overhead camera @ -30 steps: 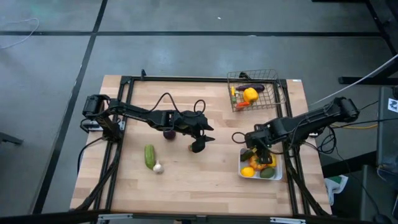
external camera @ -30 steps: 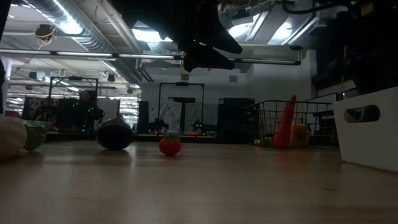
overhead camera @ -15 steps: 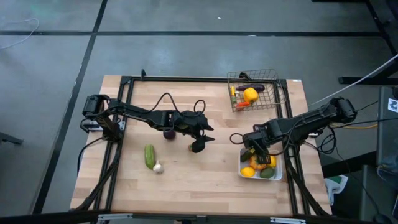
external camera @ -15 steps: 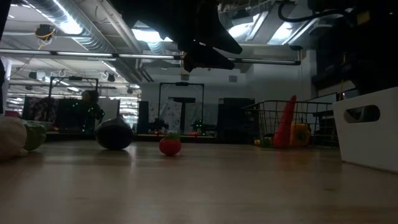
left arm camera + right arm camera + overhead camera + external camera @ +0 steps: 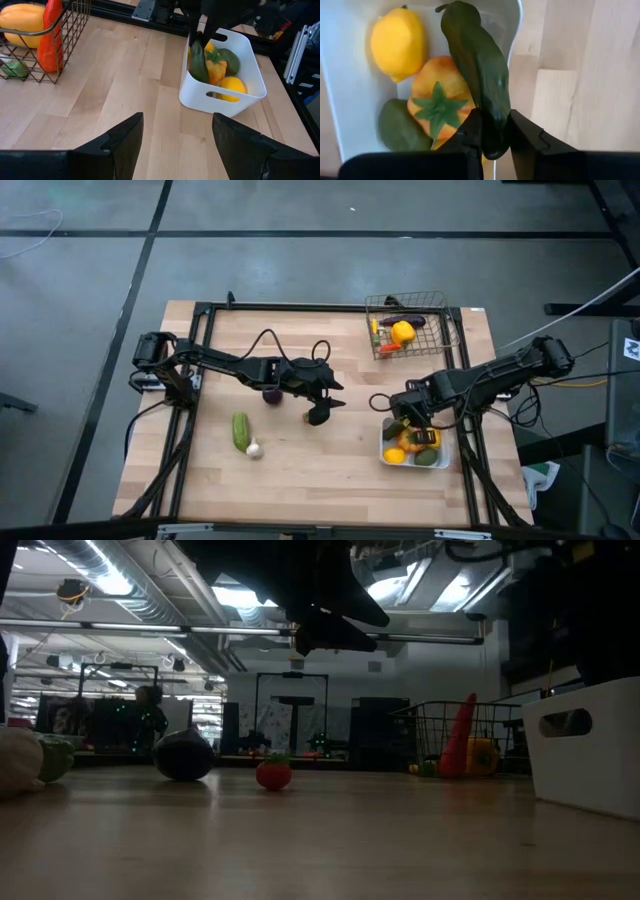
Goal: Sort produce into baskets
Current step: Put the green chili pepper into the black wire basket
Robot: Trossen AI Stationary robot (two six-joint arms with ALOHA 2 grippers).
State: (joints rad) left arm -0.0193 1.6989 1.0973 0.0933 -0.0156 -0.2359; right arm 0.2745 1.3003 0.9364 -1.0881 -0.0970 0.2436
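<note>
Wooden desk seen from above, black frame along its edges. Since a second ago the right gripper (image 5: 492, 135) has narrowed its fingers onto a dark green pepper (image 5: 477, 65) standing on end in the white tray (image 5: 441, 463) near the desk's front right corner, and the tray has slid slightly toward the desk's centre. By judgement, the pepper is about to be lifted out, possibly for the wire basket (image 5: 432, 302) at the far right corner. A lemon (image 5: 397, 42), an orange-yellow tomato (image 5: 440, 107) and another green piece also lie in the tray.

Right arm: reaches in from the right edge, wrist bent down over the tray. Left gripper (image 5: 318, 412): hovers mid-desk, fingers half spread and empty, beside the eggplant (image 5: 271, 394); a cucumber (image 5: 241, 430) and garlic (image 5: 254, 449) remain unsorted toward the front left.
</note>
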